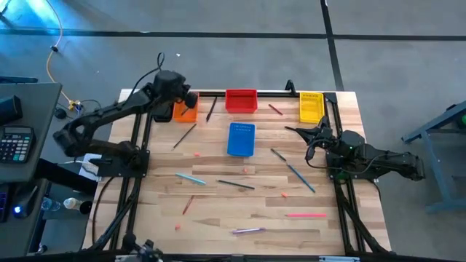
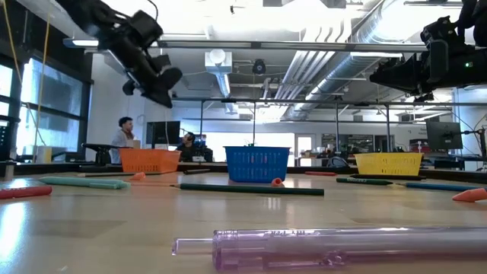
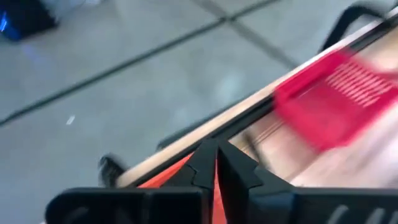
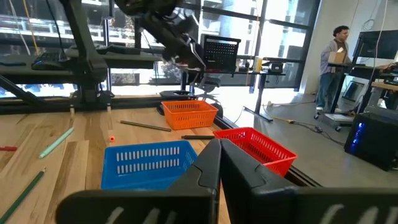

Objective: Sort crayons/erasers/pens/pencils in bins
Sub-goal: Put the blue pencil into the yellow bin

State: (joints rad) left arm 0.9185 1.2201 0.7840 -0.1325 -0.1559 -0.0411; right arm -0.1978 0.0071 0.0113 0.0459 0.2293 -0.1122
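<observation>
Two dark, near-black jointed arms, matte finish, blocky housings at joints. Left arm (image 1: 109, 120): thick rounded links, black cable looping over upper link. Right arm (image 1: 378, 161): chunky dark body, small green indicator light near wrist, thin black cable curling beside it. Left gripper (image 3: 216, 163): two flat black angular fingers, wedge-shaped tips, wide black crossbar behind. Right gripper (image 4: 219, 163): same black wedge-tipped fingers, smooth plastic-like surface.
</observation>
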